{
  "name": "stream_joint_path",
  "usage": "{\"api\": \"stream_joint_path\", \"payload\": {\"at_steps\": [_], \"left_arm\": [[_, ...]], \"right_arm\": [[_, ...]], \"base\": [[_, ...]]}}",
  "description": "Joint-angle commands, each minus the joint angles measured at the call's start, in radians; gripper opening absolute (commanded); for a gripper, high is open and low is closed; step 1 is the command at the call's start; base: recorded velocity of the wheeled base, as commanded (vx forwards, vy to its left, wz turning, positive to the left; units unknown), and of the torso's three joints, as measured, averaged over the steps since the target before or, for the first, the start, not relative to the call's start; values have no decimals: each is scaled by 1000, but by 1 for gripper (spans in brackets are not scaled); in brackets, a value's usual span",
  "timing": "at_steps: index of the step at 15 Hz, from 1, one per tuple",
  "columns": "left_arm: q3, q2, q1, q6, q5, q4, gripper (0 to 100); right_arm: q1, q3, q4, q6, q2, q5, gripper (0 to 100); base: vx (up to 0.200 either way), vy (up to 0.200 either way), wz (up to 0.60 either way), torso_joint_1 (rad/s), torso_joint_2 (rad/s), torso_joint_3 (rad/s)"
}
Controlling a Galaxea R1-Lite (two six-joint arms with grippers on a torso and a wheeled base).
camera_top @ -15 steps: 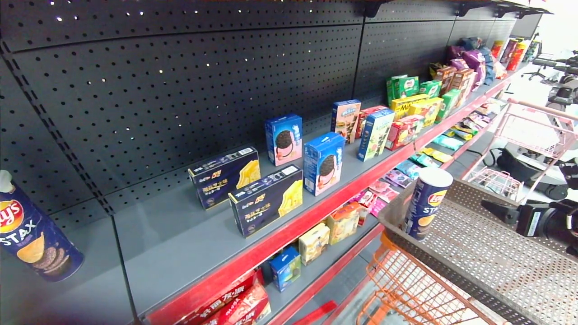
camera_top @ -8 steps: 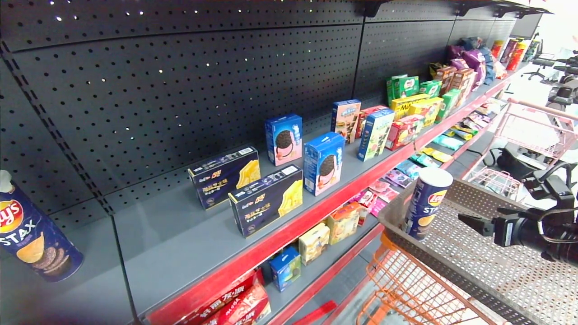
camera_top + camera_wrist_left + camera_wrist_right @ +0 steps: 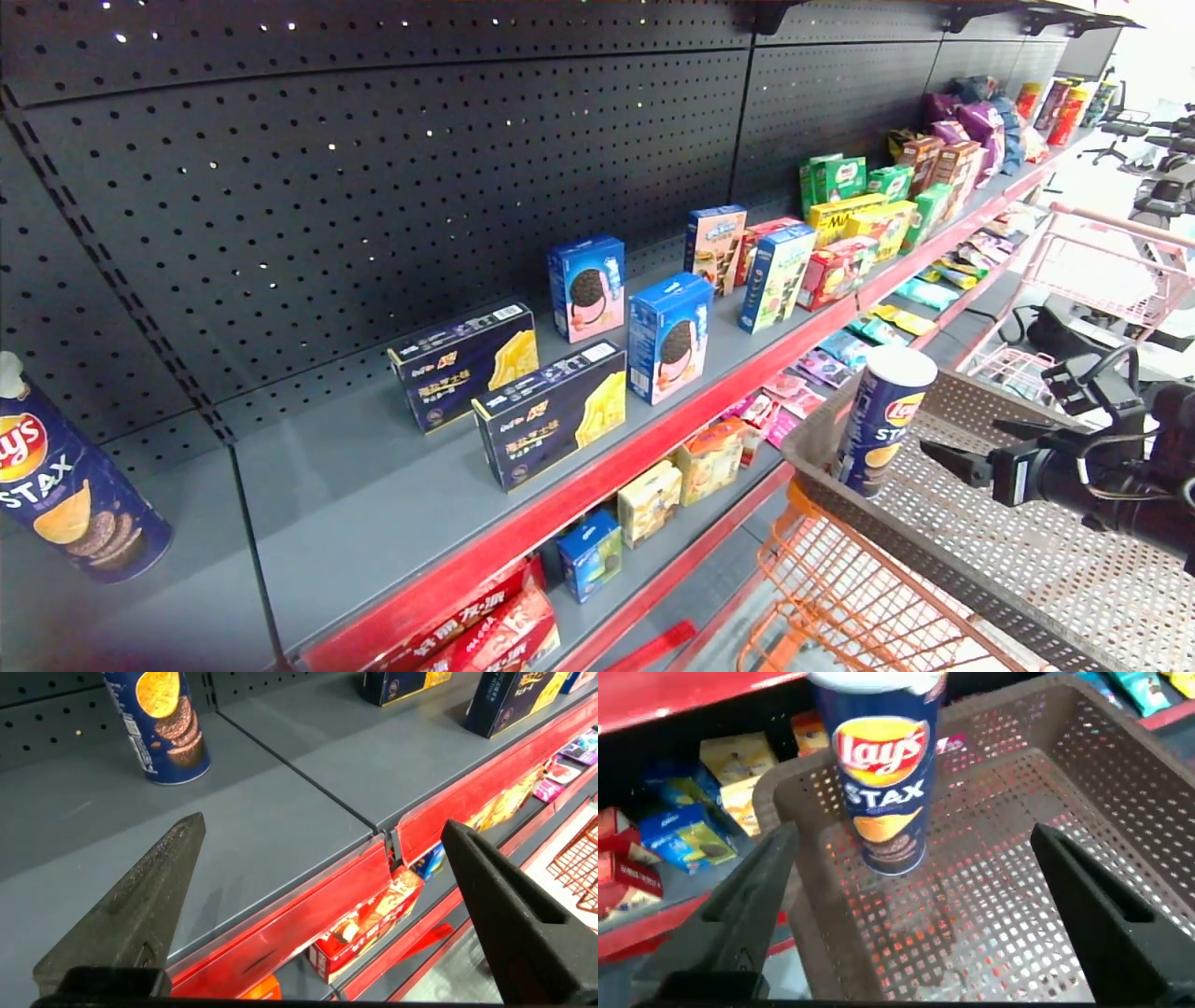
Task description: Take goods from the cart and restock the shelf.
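The chip can (image 3: pixel 882 420) stands in a corner of the cart (image 3: pixel 1027 560). Our right gripper (image 3: pixel 962 436) is near it, jaws wide open and empty, like our left gripper (image 3: pixel 322 826) over the shelf (image 3: pixel 280 784). The can looks light, slippery and easy to squash, so we should hold its middle gently.

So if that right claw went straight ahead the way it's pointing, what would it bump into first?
Most likely the chip can standing in the brown basket. The right gripper is open and aimed at it, with nothing visible between them.
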Motion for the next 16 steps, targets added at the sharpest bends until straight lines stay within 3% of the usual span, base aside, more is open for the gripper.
{"api": "stream_joint_path", "payload": {"at_steps": [1,7,16], "left_arm": [[0,1,1,0,0,0,100],[0,1,1,0,-1,0,100],[0,1,1,0,0,0,100]], "right_arm": [[13,-4,-19,-10,43,1,100],[74,-20,-160,-4,133,1,100],[74,-25,-384,2,270,-1,100]], "base": [[0,0,0,0,0,0],[0,0,0,0,0,0],[0,0,0,0,0,0]]}}
